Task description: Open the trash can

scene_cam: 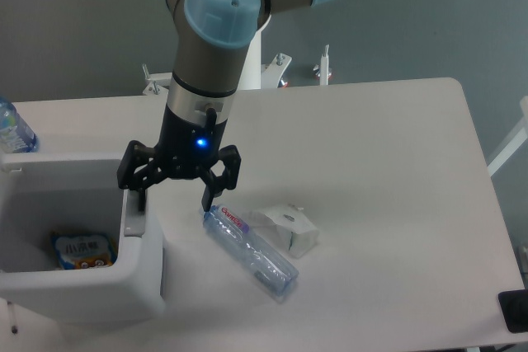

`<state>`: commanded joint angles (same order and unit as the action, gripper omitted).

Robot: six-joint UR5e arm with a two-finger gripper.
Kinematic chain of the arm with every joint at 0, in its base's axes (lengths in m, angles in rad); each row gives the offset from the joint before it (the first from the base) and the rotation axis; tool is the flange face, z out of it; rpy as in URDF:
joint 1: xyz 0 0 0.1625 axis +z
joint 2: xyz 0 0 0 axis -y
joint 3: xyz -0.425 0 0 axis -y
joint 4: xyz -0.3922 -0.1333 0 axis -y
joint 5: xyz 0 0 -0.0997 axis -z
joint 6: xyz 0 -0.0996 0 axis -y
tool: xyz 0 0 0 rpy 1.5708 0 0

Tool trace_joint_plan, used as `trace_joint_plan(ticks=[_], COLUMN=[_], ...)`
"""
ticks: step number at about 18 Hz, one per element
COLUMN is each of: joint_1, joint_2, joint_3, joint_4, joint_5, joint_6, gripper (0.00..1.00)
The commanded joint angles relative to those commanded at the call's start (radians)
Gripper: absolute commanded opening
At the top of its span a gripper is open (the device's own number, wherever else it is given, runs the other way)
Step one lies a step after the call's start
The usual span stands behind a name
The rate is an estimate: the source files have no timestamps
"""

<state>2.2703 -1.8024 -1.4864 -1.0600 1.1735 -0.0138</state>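
Well — white table [371, 146], grey floor [82, 30].

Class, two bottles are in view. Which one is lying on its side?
The clear bottle with the red label, lying flat just right of the trash can. The other bottle, at the far left edge, stands upright.

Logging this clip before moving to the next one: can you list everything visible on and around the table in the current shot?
trash can: one, white, left front of the table, top open, inside visible
snack packet: one, blue and orange, inside the trash can
grey tab: one, on the trash can's right rim
clear bottle: one, lying on the table, right of the trash can
white carton: one, crumpled, beside the clear bottle
blue bottle: one, far left edge, partly cut off
table: one, white
end effector: one, black, fingers spread, one finger at the grey tab, other near the clear bottle's cap
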Motion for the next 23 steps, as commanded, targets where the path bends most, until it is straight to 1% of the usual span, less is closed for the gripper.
trace_joint_plan(ticks=[2, 4, 8, 12, 16, 18, 20, 21, 22, 23], joint_1=[0.0, 0.0, 0.018, 0.11, 0.224, 0.253, 0.282, 0.291, 0.299, 0.317], joint_2=[0.005, 0.011, 0.015, 0.052, 0.094, 0.1, 0.106, 0.109, 0.113, 0.12], joint_3=[0.005, 0.024, 0.087, 0.109, 0.106, 0.101, 0.095, 0.086, 0.08, 0.077], joint_4=[0.002, 0.005, 0.015, 0.017, 0.015, 0.008, 0.003, -0.006, -0.024, -0.055], joint_5=[0.0, 0.002, 0.015, 0.073, 0.124, 0.135, 0.184, 0.217, 0.25, 0.273], joint_6=[0.0, 0.002, 0.003, 0.024, 0.054, 0.081, 0.142, 0.202, 0.274, 0.357], gripper=[1.0, 1.0, 1.0, 1.0, 1.0, 1.0, 1.0, 1.0, 1.0, 1.0])
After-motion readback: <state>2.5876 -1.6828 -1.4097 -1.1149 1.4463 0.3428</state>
